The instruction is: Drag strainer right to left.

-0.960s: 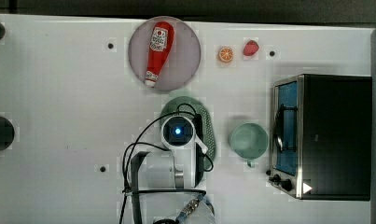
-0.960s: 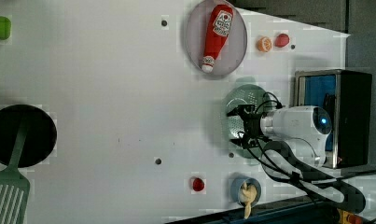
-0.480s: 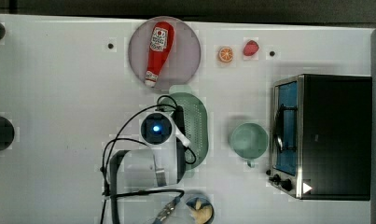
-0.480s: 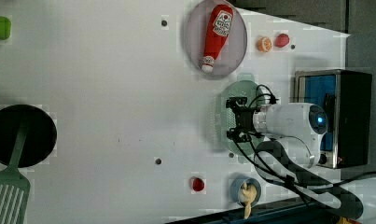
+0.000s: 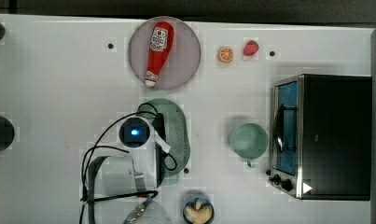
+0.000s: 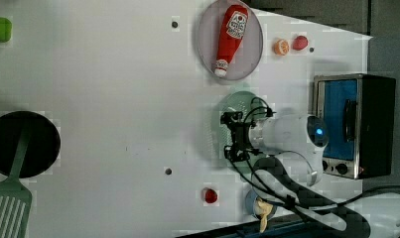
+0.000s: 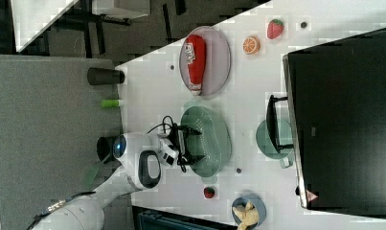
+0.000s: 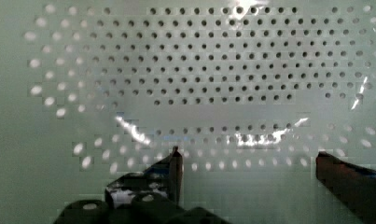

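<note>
The strainer (image 5: 177, 129) is a pale mint-green oval basket lying near the table's middle, just below the grey plate in the top view. It also appears in the left view (image 6: 226, 106) and the right view (image 7: 212, 139). My arm's wrist (image 5: 135, 133) hangs over the strainer's edge on the top view's left. The gripper (image 6: 228, 135) (image 7: 188, 143) reaches down into the basket. In the wrist view the gripper (image 8: 248, 163) is open, its two black fingertips (image 8: 174, 165) wide apart close to the perforated floor (image 8: 199, 70).
A mint-green mug (image 5: 248, 140) and a toaster oven (image 5: 323, 135) stand on the top view's right. A grey plate (image 5: 185, 63) carries a ketchup bottle (image 5: 157, 46). A bowl (image 5: 198, 210) sits near the front edge. A black pan (image 6: 21, 144) and spatula (image 6: 9, 208) lie far on the left view's left.
The arm has travelled toward the top view's left, and the strainer has slid the same way with it, away from the mug. The fingers stay wide apart.
</note>
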Controlling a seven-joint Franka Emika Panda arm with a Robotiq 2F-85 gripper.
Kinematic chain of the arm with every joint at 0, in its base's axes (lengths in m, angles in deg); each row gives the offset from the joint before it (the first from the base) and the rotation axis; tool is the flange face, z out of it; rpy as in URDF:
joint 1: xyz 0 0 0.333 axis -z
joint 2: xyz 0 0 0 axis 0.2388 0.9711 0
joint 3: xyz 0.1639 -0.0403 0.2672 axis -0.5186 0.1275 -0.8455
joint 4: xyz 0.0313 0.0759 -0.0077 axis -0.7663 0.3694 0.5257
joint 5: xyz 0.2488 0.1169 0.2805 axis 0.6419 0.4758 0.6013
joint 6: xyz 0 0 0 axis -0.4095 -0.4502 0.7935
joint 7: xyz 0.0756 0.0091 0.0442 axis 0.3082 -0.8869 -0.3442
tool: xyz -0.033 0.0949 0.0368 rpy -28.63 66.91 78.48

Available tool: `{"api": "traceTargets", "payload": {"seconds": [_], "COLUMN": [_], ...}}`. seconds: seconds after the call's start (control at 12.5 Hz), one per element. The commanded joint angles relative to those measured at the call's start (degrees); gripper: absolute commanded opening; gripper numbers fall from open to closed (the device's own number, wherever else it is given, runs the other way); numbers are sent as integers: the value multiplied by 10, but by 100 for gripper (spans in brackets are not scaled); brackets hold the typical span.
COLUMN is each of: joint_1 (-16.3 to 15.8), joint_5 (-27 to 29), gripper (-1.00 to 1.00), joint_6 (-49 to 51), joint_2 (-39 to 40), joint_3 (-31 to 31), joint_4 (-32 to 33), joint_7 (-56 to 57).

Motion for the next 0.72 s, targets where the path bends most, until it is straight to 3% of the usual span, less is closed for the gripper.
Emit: {"api": "traceTargets", "payload": {"seconds": [0.08,0.48,0.72], "joint_1": [-31,-86,-117], "joint_5": [40,109,116], "gripper": [100,100,100], "joint_6": [13,22,23], "joint_2": [-3,21,43], "joint_3": [-2,-2,-2], "joint_4": [-27,-72,-109], "joint_7": [-22,-47,-107]}}
